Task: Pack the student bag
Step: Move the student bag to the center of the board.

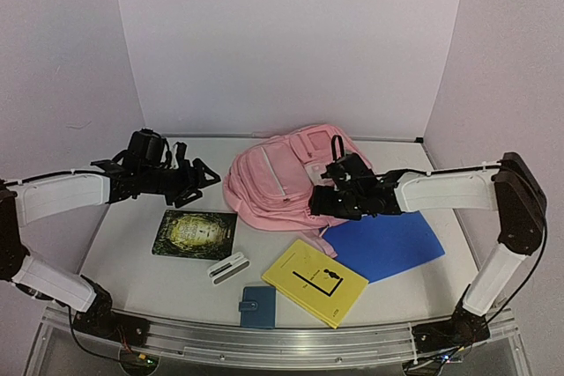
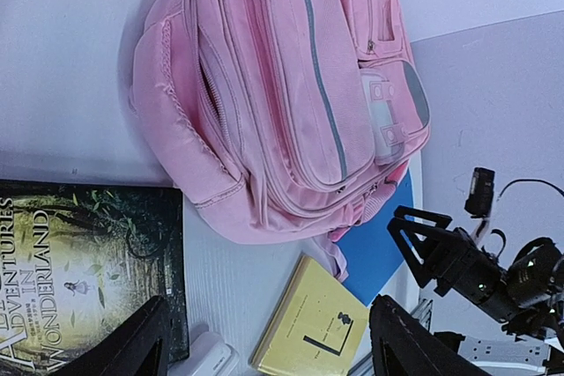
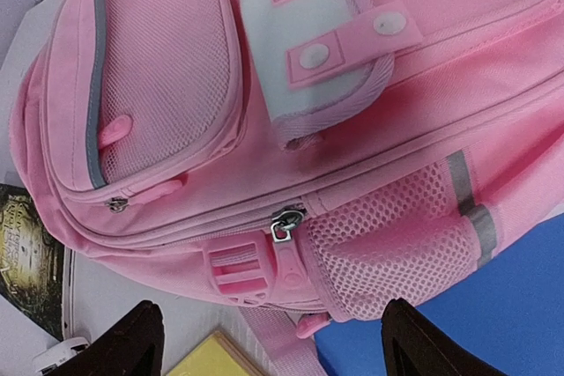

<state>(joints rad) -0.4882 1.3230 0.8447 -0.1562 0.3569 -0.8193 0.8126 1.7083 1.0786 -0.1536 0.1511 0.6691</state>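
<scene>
Okay, I see the student bag (image 1: pixel 278 178) lying face-up mid-table (image 1: pixel 132 253), long axis left-right, rounded end toward my left gripper (image 1: pixel 201 178), which is spread wide nearby. My right gripper (image 1: pixel 322 198) gapes empty over its right side.

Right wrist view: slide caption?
Open right pincer over the zipper pull of the pink student bag, blue sheet at lower right.

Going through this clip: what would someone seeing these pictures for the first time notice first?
The big pink student bag dominates, lying at the back middle of the table with its front pockets facing up. The arms flank it, the left gripper to its left and the right gripper at its right side, both open and empty. In front lie a yellow book, a flat blue sheet and a dark book.
</scene>
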